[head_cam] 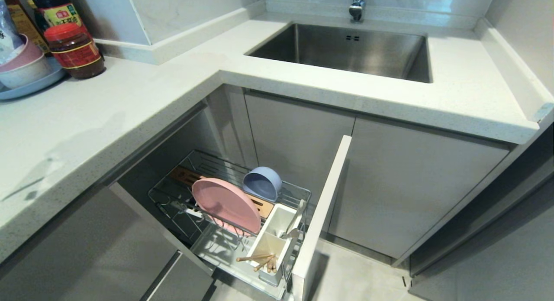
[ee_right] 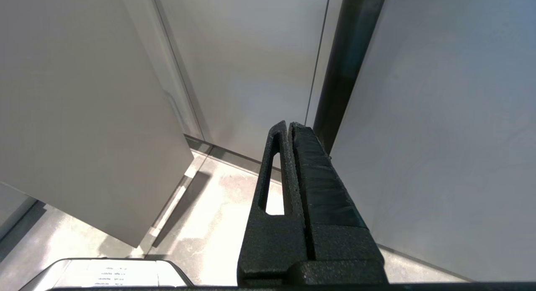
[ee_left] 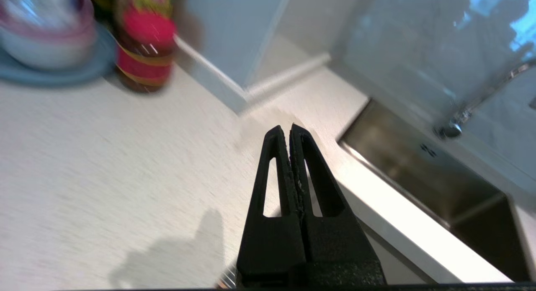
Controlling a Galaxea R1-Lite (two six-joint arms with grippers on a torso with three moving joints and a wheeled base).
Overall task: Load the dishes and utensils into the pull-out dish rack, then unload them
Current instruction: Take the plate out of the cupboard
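Observation:
The pull-out dish rack stands pulled out under the counter in the head view. A pink plate leans upright in its dividers, and a pale blue bowl sits on edge behind it. Wooden chopsticks lie in the white utensil box, with a metal spoon or fork beside them. Neither gripper shows in the head view. My left gripper is shut and empty above the white counter. My right gripper is shut and empty, low by the cabinet doors.
A blue plate stacked with bowls and a red-lidded jar stand at the counter's back left, with bottles behind. The steel sink and tap lie to the right. The rack's narrow cabinet front juts out over the floor.

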